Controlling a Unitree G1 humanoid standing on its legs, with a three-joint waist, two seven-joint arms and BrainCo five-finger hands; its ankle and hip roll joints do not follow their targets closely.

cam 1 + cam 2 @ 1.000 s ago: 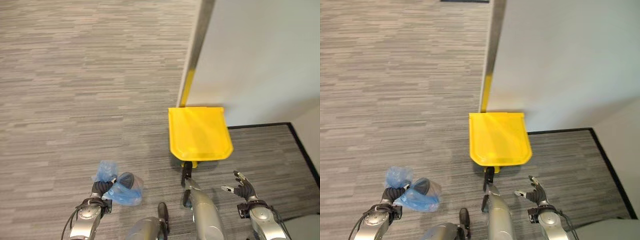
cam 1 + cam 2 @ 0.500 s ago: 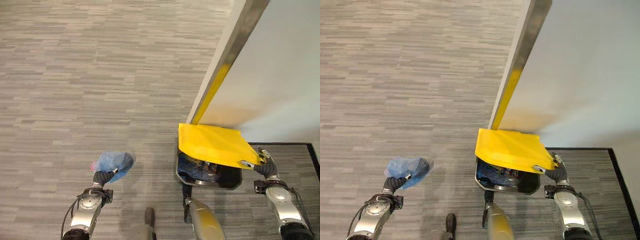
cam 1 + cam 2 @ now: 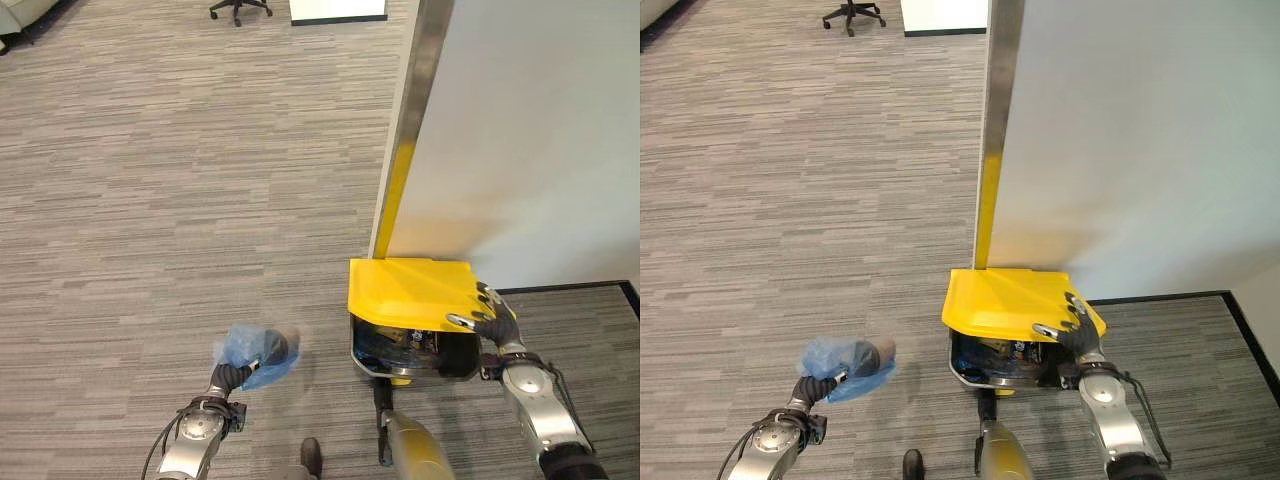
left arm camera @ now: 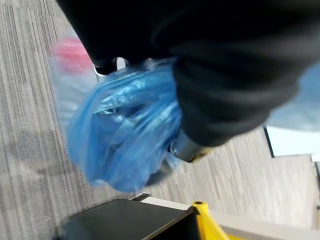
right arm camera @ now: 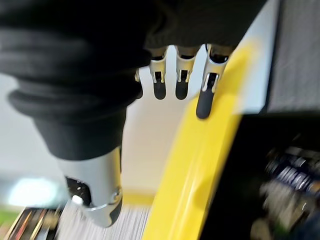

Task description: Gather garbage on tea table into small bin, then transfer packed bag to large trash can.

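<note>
Your landmark is the large trash can: dark body, standing on the grey striped carpet at the foot of the white wall panel, right below that panel's metal edge strip where the strip turns yellow.

The can's yellow lid is tipped up at its front edge, so you see into the opening. Dark mixed rubbish sits inside; you can't make out single items.

Your right hand is at the lid's front right corner. Fingers are nearly straight and spread, lying against the yellow edge, thumb apart from them. The hand props the lid, it does not clamp it.

The blue bag is left of the can, well apart from it and clear of the opening, at about the height of the can's front rim in the head view. It is bunched into a small bundle with something dark showing at its can-side end.

Your left hand is just under the bag on the side away from the wall. Fingers are curled tight round the gathered plastic; in the wrist view the blue film wraps the hand, with the can's dark edge past it.

Far from the can, across the carpet, stands an office chair.
</note>
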